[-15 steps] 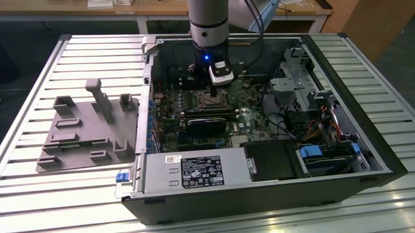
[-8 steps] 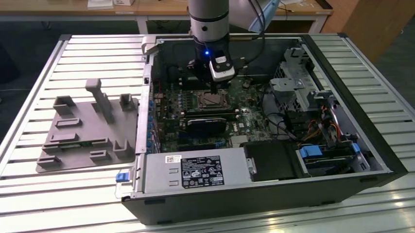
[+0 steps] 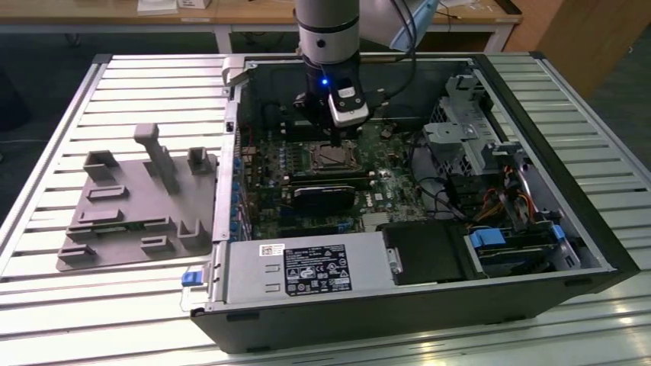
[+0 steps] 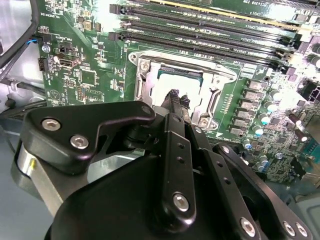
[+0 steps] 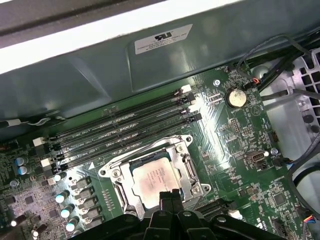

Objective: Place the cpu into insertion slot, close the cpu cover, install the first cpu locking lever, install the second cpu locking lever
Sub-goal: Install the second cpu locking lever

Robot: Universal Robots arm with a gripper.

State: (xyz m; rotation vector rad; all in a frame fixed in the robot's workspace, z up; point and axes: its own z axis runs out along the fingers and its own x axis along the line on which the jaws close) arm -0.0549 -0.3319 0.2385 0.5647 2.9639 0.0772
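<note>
Inside the open case: we see the end effector (image 3: pixel 339 134) hanging just above the slot (image 3: pixel 331 157), near the middle of the board (image 3: pixel 305 164).
End effector: in both wrist views its fingers (image 5: pixel 169 197) are drawn together with no gap showing and nothing between them; the tips (image 4: pixel 175 97) sit at the near edge of the cpu.
Cpu: the cpu (image 5: pixel 155 181) lies flat in the slot (image 5: pixel 152 175), pale top up, and the cover (image 4: pixel 182 75) appears to lie down around it as a frame.
Levers: we cannot tell whether either is latched.
Handling: we judge the cpu light, stiff and smooth, with delicate contacts beneath; best taken by its opposite edges and kept level. The cover looks like thin springy metal, to be pushed at its free edge.
Around: long black memory slots (image 5: pixel 120 130) run just beyond the slot; capacitors (image 4: pixel 260 107) stand beside it; a dark card (image 3: pixel 323 194) lies nearer.
In the way: case walls (image 3: pixel 236 114) and cables (image 3: pixel 447 194) at the exterior view's right crowd the approach.
Desk: a grey fixture (image 3: pixel 137 202) rests on the slatted desk (image 3: pixel 61 152), well apart at the exterior view's left.
</note>
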